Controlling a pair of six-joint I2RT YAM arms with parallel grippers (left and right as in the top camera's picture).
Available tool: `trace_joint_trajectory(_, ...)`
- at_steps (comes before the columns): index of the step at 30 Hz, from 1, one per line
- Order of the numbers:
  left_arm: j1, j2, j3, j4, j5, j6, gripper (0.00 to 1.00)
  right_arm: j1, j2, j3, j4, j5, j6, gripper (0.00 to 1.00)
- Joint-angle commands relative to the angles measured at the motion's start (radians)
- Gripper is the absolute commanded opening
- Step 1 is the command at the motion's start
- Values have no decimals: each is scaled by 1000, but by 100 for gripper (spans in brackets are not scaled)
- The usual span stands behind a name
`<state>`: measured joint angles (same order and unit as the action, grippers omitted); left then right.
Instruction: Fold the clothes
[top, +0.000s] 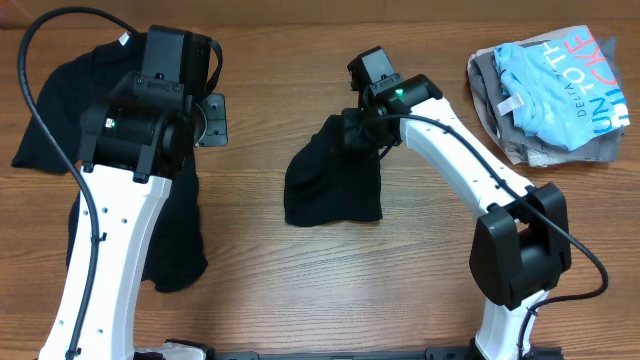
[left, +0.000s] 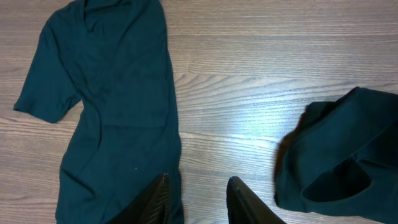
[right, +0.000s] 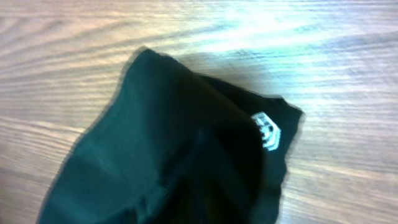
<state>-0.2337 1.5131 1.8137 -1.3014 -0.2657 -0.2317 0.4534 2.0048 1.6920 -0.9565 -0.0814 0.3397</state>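
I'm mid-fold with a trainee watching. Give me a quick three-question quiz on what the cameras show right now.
1. True or false: the left hand is closed on the flat soft black short-sleeved shirt.
2. Which hand holds up the bunched soft black shirt with the small white logo? A) left B) right C) neither
3. Fill in: the pile of clothes topped by a light blue printed shirt lies on the wooden table at the robot's far ____ side.

Key: 1 false, its fingers stand apart and empty. 2 B, the right hand. 3 right.
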Motion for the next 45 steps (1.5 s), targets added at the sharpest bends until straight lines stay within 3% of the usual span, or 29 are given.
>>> trace_joint_trajectory(1,6,4,6,4,7,16,33,8,8,-4,57,-80,-8,4)
trace_joint_trajectory(13,6,4,6,4,1,19,33,-6,19,0,104,-84,13,6)
trace_joint_trajectory(20,6,4,6,-1,0,19,33,27,135,-2,204,-100,51,8)
trace_joint_trajectory(24,6,4,6,-3,-1,19,33,53,143,-2,280,-185,51,4)
trace_joint_trajectory(34,6,4,6,-2,-1,19,33,161,145,2,482,-272,57,6)
trace_joint_trajectory(37,6,4,6,-2,-1,19,33,145,137,39,410,-295,28,6)
trace_joint_trajectory(39,6,4,6,-3,-5,19,33,127,117,91,312,-294,-14,24)
trace_joint_trajectory(41,6,4,6,0,-11,19,33,104,90,152,195,-286,-41,54)
trace_joint_trajectory(45,6,4,6,1,-12,19,33,25,29,303,-142,-199,-50,77)
